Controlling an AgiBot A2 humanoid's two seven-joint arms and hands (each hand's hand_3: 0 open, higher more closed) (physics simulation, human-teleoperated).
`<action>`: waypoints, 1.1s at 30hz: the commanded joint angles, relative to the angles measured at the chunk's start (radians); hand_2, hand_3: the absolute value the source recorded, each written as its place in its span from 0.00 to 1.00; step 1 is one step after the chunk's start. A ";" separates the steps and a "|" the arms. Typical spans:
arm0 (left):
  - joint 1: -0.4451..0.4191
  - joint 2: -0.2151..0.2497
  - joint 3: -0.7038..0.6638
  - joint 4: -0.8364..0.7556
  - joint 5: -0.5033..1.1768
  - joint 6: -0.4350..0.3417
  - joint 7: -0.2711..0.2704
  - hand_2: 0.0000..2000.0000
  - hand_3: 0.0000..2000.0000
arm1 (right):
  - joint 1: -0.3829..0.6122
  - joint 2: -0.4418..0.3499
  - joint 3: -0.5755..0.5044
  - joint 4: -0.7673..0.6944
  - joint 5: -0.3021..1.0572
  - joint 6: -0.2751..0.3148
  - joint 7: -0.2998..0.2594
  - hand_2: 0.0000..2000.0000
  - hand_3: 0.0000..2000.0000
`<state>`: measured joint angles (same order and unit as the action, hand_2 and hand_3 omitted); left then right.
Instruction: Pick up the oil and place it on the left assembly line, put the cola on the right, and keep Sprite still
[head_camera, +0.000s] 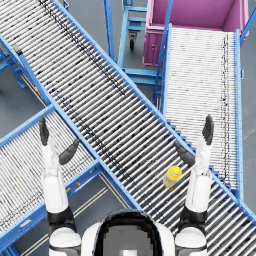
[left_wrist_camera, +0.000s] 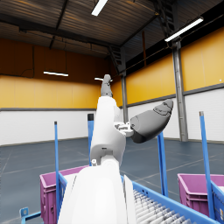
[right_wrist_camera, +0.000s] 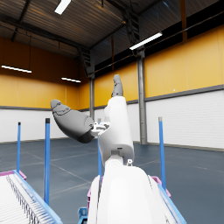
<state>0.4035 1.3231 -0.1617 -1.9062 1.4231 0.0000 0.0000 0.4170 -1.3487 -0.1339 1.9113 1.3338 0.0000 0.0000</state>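
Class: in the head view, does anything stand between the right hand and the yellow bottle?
Nothing visible does. The right hand is empty beside the yellow bottle; only bare rollers of the conveyor lie between them.

Bottle seen from above, label too small to read. Pink bin cut by top edge. Conveyor runs off frame.

Even, soft light is falling where I am looking down; the conveyor rollers are shimmering with jagged aliasing. Above my wrist cameras, ceiling strip lights are glowing bright, roof beams are sitting in gloom, edges rendering slightly soft
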 joint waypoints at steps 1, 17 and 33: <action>-0.002 0.001 0.000 -0.001 0.000 0.000 0.000 0.00 0.00 | -0.001 -0.001 -0.001 0.000 0.000 0.000 0.000 0.00 0.00; -0.008 0.009 -0.001 0.007 0.000 0.000 0.000 0.00 0.00 | 0.004 -0.008 0.004 -0.016 0.000 0.000 0.000 0.00 0.00; -0.064 0.030 0.012 0.015 0.000 0.000 0.000 0.00 0.00 | -0.087 -0.029 0.055 -0.020 0.000 0.000 0.000 0.00 0.00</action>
<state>0.3465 1.3521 -0.1494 -1.8862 1.4231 0.0000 0.0000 0.3455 -1.3775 -0.0895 1.8850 1.3338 0.0000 0.0000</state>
